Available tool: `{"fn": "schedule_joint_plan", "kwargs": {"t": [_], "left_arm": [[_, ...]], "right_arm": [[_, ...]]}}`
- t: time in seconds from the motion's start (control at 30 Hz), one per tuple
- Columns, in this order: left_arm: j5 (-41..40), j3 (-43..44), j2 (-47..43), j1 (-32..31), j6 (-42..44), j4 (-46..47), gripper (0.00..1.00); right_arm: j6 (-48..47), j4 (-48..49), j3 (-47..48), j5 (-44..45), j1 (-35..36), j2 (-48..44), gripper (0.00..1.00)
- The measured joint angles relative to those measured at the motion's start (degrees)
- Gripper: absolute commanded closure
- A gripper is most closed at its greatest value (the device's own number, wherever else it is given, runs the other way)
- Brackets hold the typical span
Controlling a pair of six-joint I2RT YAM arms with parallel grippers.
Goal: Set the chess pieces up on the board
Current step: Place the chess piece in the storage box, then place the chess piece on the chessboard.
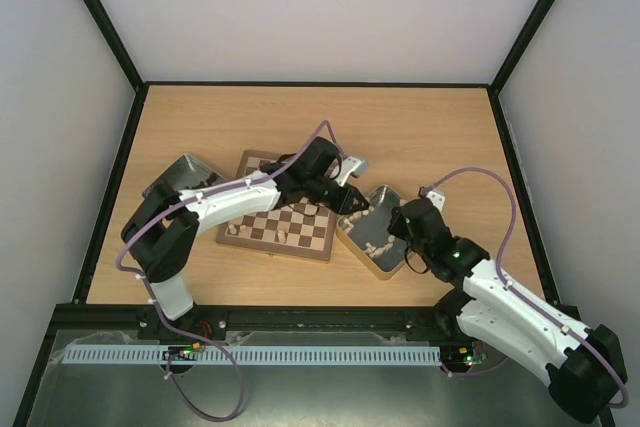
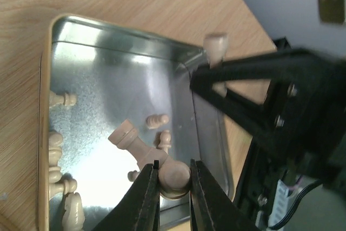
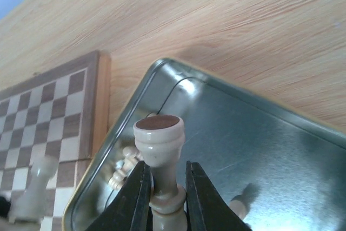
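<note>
**Both grippers at the gold tin, one pale chessman pinched in each**

Left gripper [image 2: 174, 190]: jaws are pressed onto the round base of a large pale piece [image 2: 139, 150], which is tilted low over the tin floor with its head toward 10 o'clock; whether it is lifted clear cannot be told. Right gripper [image 3: 165, 196]: jaws are clamped on the stem of an inverted pale piece [image 3: 158, 139], brown underside uppermost. Gold tin [image 1: 358, 250]: set just beside the board [image 1: 300, 232], at its 3 o'clock in the top view. Loose pale chessmen [image 2: 60, 100]: scattered in the tin, most along its 9 o'clock wall in the left wrist view. One blurred pale chessman [image 3: 33, 190] is stood on the board.
</note>
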Motion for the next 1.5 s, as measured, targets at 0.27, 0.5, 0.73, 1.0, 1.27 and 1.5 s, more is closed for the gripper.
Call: {"fn": "schedule_joint_plan", "kwargs": {"t": [0.27,0.5,0.73,1.0,1.27,1.5], "left_arm": [[-4.3,0.0,0.4,-3.8,5.8,-2.1,0.94],[-8.2,0.0,5.7,-5.5,1.6,-1.6,0.89],[-12.2,0.0,6.9,-5.4,-2.1,-0.9,0.6],[-14.8,-6.0,-6.9,-3.2,-7.6,2.2,0.48],[-10.9,-11.9,-21.2,4.6,-16.2,7.7,0.19],[-1.4,-12.0,-20.7,5.6,-16.5,6.3,0.33]], "right_arm": [[7.0,-5.4,2.1,1.4,-4.2,-0.9,0.96],[13.7,-2.7,2.2,-10.5,-6.5,-2.5,0.96],[17.0,-1.6,3.0,-20.9,-7.0,-0.3,0.98],[6.5,0.9,6.8,-29.0,-7.1,1.9,0.98],[-9.7,10.3,9.0,-44.3,-7.1,7.8,0.98],[-18.8,15.3,12.9,-55.1,-6.2,14.9,0.98]]}}
